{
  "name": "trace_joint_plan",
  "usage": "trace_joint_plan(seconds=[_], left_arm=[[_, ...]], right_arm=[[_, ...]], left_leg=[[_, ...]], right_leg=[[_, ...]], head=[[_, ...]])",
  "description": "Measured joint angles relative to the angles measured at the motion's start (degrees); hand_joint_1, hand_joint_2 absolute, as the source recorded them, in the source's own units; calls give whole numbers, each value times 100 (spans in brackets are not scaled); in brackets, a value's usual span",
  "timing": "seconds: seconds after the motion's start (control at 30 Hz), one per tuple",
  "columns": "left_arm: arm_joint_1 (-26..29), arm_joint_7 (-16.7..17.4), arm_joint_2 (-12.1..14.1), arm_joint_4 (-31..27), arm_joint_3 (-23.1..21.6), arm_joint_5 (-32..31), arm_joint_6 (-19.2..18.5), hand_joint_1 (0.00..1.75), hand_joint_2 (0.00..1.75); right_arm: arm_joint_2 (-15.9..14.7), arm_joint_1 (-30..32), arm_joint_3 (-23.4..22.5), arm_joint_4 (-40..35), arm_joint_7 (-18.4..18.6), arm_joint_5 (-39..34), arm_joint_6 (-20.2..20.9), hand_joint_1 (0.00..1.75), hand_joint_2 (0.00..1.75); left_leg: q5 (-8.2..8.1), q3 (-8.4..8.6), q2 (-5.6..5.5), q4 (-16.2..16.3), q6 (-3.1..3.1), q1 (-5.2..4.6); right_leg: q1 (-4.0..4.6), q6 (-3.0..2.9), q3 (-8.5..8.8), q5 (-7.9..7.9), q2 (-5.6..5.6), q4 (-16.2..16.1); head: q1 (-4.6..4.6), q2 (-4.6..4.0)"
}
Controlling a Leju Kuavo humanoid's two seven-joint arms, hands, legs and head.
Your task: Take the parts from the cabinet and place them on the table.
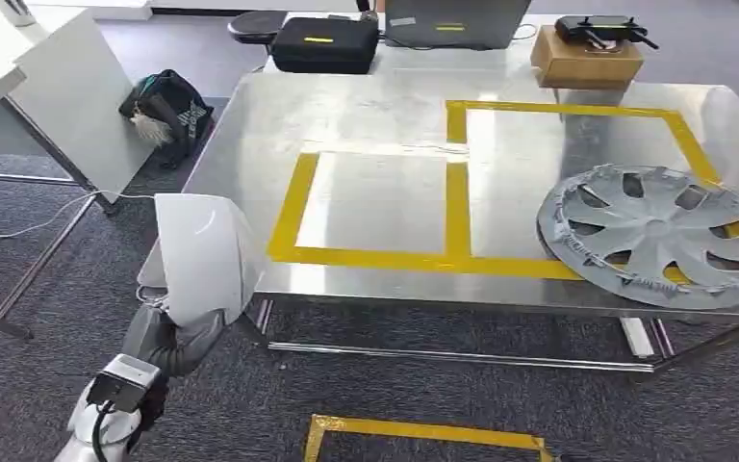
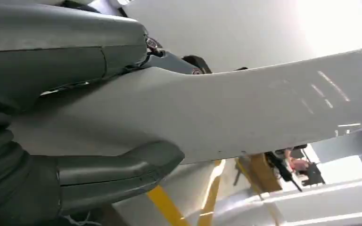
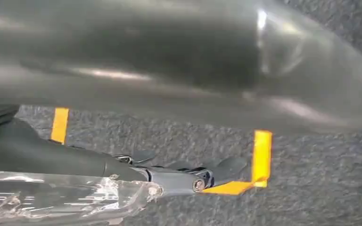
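White curved plastic panel (image 1: 202, 258) sits gripped in the left hand (image 1: 168, 342), just off the steel table's (image 1: 375, 125) near-left edge. Grey wheel cover (image 1: 659, 234) lies near the near-right edge. Right hand (image 3: 169, 176) (blurred): cannot tell.

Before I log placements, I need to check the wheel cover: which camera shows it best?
The head view: the grey wheel cover lies whole on the steel table, at its right end, overlapping the yellow tape. The left wrist view looks along a white panel; the right wrist view looks down at carpet.
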Motion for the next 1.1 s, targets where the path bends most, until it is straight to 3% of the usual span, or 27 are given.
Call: trace_joint_plan(seconds=[0.03,0.07,0.1,0.13,0.17,0.2,0.23,0.27,0.3,0.33,0.37,0.4,0.43,0.5,0.57,0.6,0.7,0.73,0.77,0.83,0.9,0.97,1.0,1.03,1.07,1.1], left_arm=[[-1,0,-7,0,-7,-2,-2,175,175],[-6,0,-4,2,-6,0,-2,175,175],[-16,0,-9,2,-7,0,-2,175,175],[-21,4,-11,2,-13,-13,-2,175,175],[-17,13,-11,2,-15,-37,17,175,175],[-17,31,-11,2,-13,-55,31,175,175],[-17,50,-11,2,-13,-68,46,175,175],[-17,94,-11,4,-17,-100,70,175,175],[-19,118,-11,9,-22,-133,94,175,175],[-22,155,-15,13,-35,-194,146,175,175],[-26,203,-15,24,-42,-251,190,175,175],[-34,236,-15,46,-46,-304,225,175,175],[-49,260,-13,52,-46,-341,262,175,175],[-84,273,-20,52,-57,-367,282,175,175],[-107,282,-20,55,-72,-378,291,175,175],[-118,282,-20,55,-79,-383,297,175,175],[-122,310,-13,87,-85,-551,433,175,175],[-124,315,-9,111,-90,-636,500,175,175],[-132,321,-7,133,-90,-706,564,175,175],[-172,356,-7,184,-101,-864,680,175,175],[-208,416,-2,212,-125,-984,759,175,175],[-276,483,4,273,-177,-1162,857,175,175],[-274,509,4,293,-212,-1226,888,175,175],[-276,516,9,317,-232,-1270,926,175,175],[-307,531,18,341,-247,-1334,964,175,175],[-331,577,17,359,-280,-1445,1019,175,175]], right_arm=[[-35,-5,0,-2,0,0,-2,0,0],[-29,-21,2,2,-7,0,-2,0,0],[-28,-42,4,4,-2,0,0,0,0],[-28,-50,4,7,4,2,0,0,0],[-28,-35,4,7,4,4,0,0,0],[-28,-20,2,7,9,13,-2,0,0],[-28,-11,2,7,9,20,-4,0,0],[-28,-7,2,7,11,26,-7,0,0],[-28,-7,2,7,11,35,-13,0,0],[-28,-3,0,7,13,39,-13,0,0],[-28,15,2,11,22,46,-15,0,0],[-22,13,2,31,31,55,-15,0,0],[-22,-2,2,33,55,59,-15,0,0],[-22,-16,2,33,55,61,-20,0,0],[-28,-30,0,31,55,63,-20,0,0],[-28,-35,0,31,55,66,-24,0,0],[-28,-37,0,31,109,109,-31,0,0],[-28,-35,2,31,137,140,-31,0,0],[-28,-34,2,31,179,160,-28,0,0],[-26,-33,4,33,236,197,-13,0,0],[-26,-33,7,35,275,210,-9,0,0],[-28,-43,7,42,306,240,2,0,0],[-28,-39,7,42,319,249,4,0,0],[-31,-33,7,42,323,256,4,0,0],[-31,-26,7,42,334,262,4,0,0],[-31,-25,7,42,354,273,7,0,0]], left_leg=[[114,152,5,-30,29,54],[54,277,33,-24,55,65],[3,348,57,-28,87,71],[-53,413,55,-33,90,76],[-121,482,51,-44,92,82],[-203,566,35,-44,91,94],[-279,655,18,-44,80,108],[-367,768,10,-44,60,124],[-454,891,8,-44,37,143],[-552,1010,10,-44,10,158],[-640,1037,13,-54,-31,148],[-730,1150,-7,2,-59,129],[-770,1148,-5,-50,-109,114],[-694,1177,2,-44,-178,123],[-610,902,11,397,-248,123],[-720,686,11,739,-260,123],[-1352,-7,11,1697,-267,120],[-1332,-122,11,1734,-259,120],[-1100,-126,11,1564,-245,119],[-340,137,12,683,-193,113],[22,278,23,147,-160,109],[-213,308,20,14,-154,89],[-100,296,14,-8,-141,88],[-57,308,11,-27,-174,100],[-60,309,8,-27,-196,99],[-61,309,3,-26,-194,93]], right_leg=[[13,12,-36,-31,-12,100],[24,36,-155,62,-63,492],[14,65,-473,101,-97,988],[-8,99,-807,-65,-114,1388],[-20,133,-1061,-382,-123,1598],[-30,170,-1254,-751,-124,1641],[-38,187,-1380,-998,-126,1566],[-47,197,-1449,-1036,-127,1356],[-59,213,-1459,-800,-133,1016],[-81,210,-1441,-226,-146,590],[-103,237,-1439,579,-186,269],[-93,176,-1437,933,-259,169],[-70,97,-1349,906,-217,215],[-68,34,-1359,903,-199,202],[-106,-40,-1279,879,-184,115],[-105,-73,-1245,856,-184,97],[-81,-136,-1155,756,-176,94],[-75,-141,-1117,723,-162,94],[-72,-140,-1068,690,-146,94],[-71,-124,-959,623,-127,94],[-69,-98,-942,589,-123,87],[-38,-42,-980,567,-115,111],[-36,-14,-989,558,-117,92],[-28,-37,-986,539,-122,98],[-28,-141,-967,574,-119,87],[-28,-147,-959,570,-120,69]], head=[[-29,9],[33,-13],[63,0],[57,-2],[61,0],[57,0],[79,0],[83,0],[94,0],[96,0],[103,0],[118,0],[90,0],[92,0],[72,0],[70,0],[74,0],[76,0],[72,0],[74,0],[74,0],[52,0],[72,0],[50,0],[70,0],[65,0]])
